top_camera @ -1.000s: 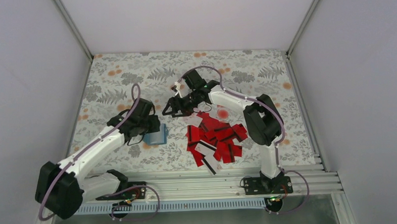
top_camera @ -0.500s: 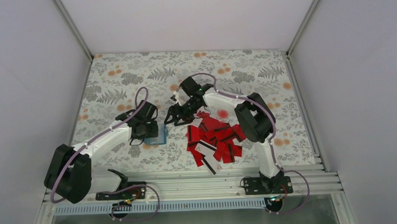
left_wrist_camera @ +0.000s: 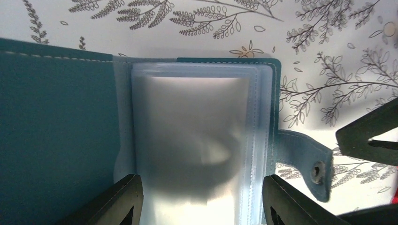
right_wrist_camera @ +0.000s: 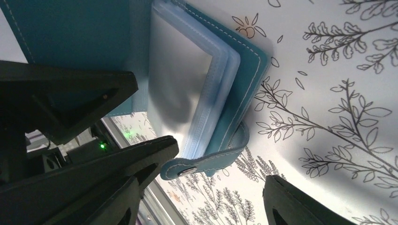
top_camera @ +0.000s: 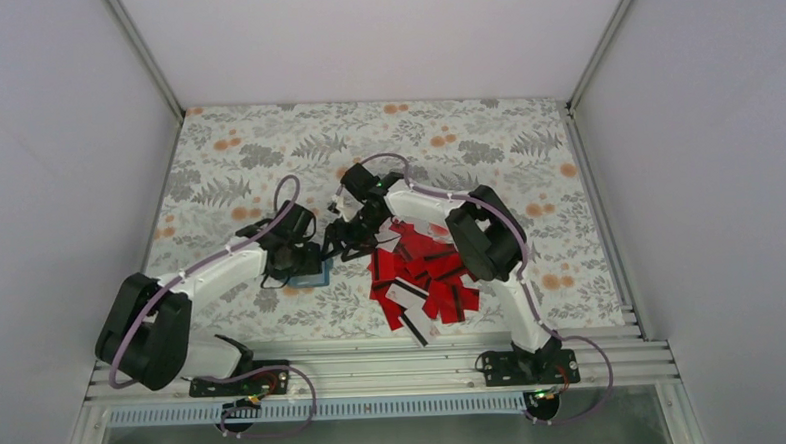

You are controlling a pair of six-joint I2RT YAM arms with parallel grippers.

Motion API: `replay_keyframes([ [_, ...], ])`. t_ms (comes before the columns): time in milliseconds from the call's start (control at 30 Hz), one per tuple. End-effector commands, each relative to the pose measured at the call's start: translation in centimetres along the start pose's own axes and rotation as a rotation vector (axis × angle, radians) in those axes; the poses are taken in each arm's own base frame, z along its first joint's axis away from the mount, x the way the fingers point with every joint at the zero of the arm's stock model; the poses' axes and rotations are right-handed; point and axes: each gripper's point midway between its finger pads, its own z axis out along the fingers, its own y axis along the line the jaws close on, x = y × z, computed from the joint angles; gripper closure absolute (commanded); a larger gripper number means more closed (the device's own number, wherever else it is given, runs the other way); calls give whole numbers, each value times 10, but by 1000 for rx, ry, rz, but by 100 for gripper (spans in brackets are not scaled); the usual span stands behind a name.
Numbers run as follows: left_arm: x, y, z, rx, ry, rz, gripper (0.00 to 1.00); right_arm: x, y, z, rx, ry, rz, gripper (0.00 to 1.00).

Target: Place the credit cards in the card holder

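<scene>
White walls (top_camera: 55, 147) close in a worktop (top_camera: 485, 138) printed with grey ferns and orange blossoms. Left of centre on it the card holder (top_camera: 315, 277) lies open and flat, largely hidden from above by the left hand (top_camera: 298, 254). In the left wrist view its long axis runs side to side: the teal cover (left_wrist_camera: 56, 136) is folded out to the left, the clear pockets (left_wrist_camera: 192, 136) are stacked in the middle, and the snap tab (left_wrist_camera: 305, 161) points right, towards the right hand (top_camera: 342, 246). The credit cards (top_camera: 427, 281) lie in a loose red heap just to the right of the holder, at mixed angles, some showing a black stripe and a few a white face. The left arm reaches forward and to the right from its base, wrist tipped down over the holder. Its fingers (left_wrist_camera: 117, 201) stand apart at either long edge of the pocket stack, and whether they press on it I cannot tell. The right arm rises from its base, bends above the right side of the heap and stretches left across it, the hand angled down at the tab end. Its fingers (right_wrist_camera: 117, 187) are spread wide with the tab between them, gripping nothing.
</scene>
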Motion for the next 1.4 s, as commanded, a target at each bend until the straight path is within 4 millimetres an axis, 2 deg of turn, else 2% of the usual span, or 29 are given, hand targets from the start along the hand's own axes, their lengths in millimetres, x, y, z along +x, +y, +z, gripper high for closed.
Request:
replay_keyframes([
  [0,8,0,12,4,33,26,36,4,-2,7,24,11,-1,35],
  [267,9,3,22,-34,54,32,38,7,-15,8,76,8,0,52],
  [433,9,6,21,-42,42,19,49,8,-23,10,101,10,-2,66],
  [633,5,8,13,-50,9,0,61,7,-33,12,140,14,-7,77],
  [700,1,10,9,-60,-6,-16,62,7,-37,13,151,16,-7,81],
  [833,-3,9,-2,-47,-39,-70,63,2,-45,11,176,7,-15,82],
  [1000,1,12,-10,-8,-68,-141,63,-6,-62,7,225,-8,-15,82],
  [1200,13,33,-2,-34,-44,-206,64,-14,-72,-2,248,-31,-16,82],
  [1367,11,45,-3,-64,-47,-252,65,-19,-76,-4,247,-39,-17,85],
])
